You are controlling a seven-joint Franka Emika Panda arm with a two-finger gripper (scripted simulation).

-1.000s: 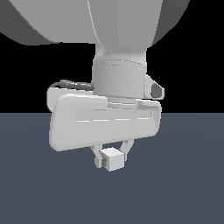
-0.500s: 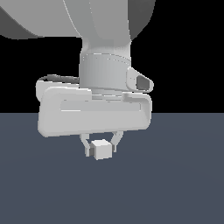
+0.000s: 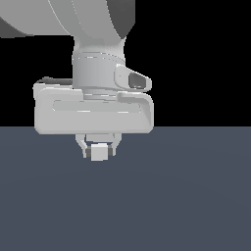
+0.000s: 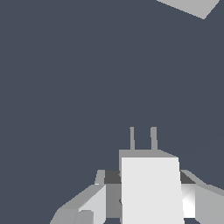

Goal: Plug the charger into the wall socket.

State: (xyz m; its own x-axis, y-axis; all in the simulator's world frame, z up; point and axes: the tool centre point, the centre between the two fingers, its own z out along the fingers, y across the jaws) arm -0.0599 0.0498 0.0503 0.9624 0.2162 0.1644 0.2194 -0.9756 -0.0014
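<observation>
The charger (image 3: pixel 99 153) is a small off-white cube, and my gripper (image 3: pixel 100 151) is shut on it, holding it just under the big grey hand above the dark floor. In the wrist view the charger (image 4: pixel 151 190) fills the space between my fingers (image 4: pixel 89 205), and two thin grey prongs (image 4: pixel 143 139) stick out of its front. A pale grey slab cut off by the wrist view's edge (image 4: pixel 190 6) may be the wall socket; no dots show on it. The exterior view shows only the lower edge of the socket, behind my fingers.
A dark blue-grey floor (image 3: pixel 186 196) spreads under the hand in the exterior view, with black background above it. The arm's wide grey hand body (image 3: pixel 93 113) blocks much of that view.
The hand and the held charger have drifted toward the exterior view's left over the last second and turned slightly. The grip on the charger has stayed the same.
</observation>
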